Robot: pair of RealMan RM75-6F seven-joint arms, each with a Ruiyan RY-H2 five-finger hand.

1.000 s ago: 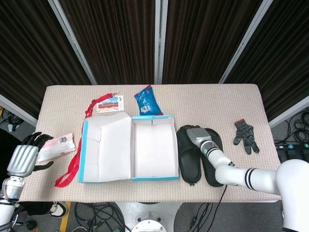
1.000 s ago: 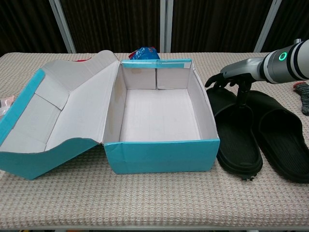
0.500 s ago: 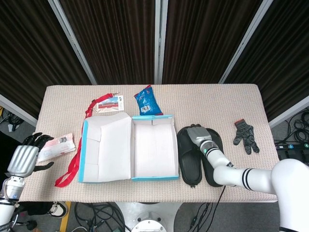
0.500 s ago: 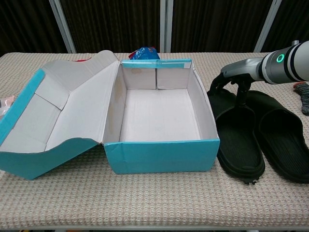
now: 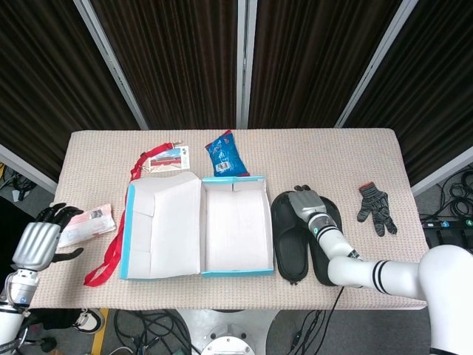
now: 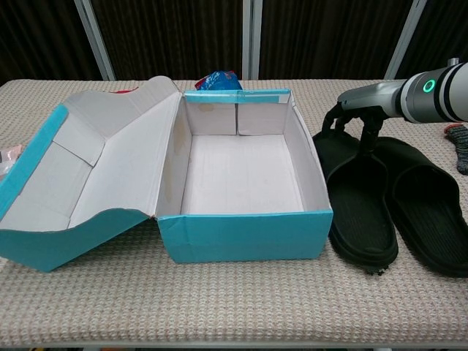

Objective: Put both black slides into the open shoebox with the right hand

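currently the shoebox (image 5: 235, 225) sits open near the front edge of the table (image 5: 310, 151), its lid (image 5: 161, 225) folded flat out to the left – the inside of the box holds nothing. both black slides lie on the table just to the right of the box, side by side and lengthwise: the near slide (image 5: 290, 240) lies just beside the box wall, the far slide (image 5: 323, 244) just to its right, the two touching along their inner edges.

the right hand (image 5: 304, 203) hangs over the rear ends of the two slides, fingers (image 6: 368, 135) pointing down. in the chest view the dark fingers reach down onto the strap area of the near slide (image 6: 360, 212), with the far slide (image 6: 428, 216) to the right. whether they grip the slide or only touch it – cannot tell from either view.

the left hand (image 5: 41, 240) is off the left edge of the table, fingers apart and curved, holding nothing.

other items on the table:
- a blue snack bag (image 5: 223, 155) behind the box.
- a card (image 5: 166, 159) on a red lanyard (image 5: 111, 251), which runs down along the left side of the lid.
- a white packet (image 5: 87, 224) near the left edge.
- a dark glove (image 5: 375, 207) well to the right of the slides.
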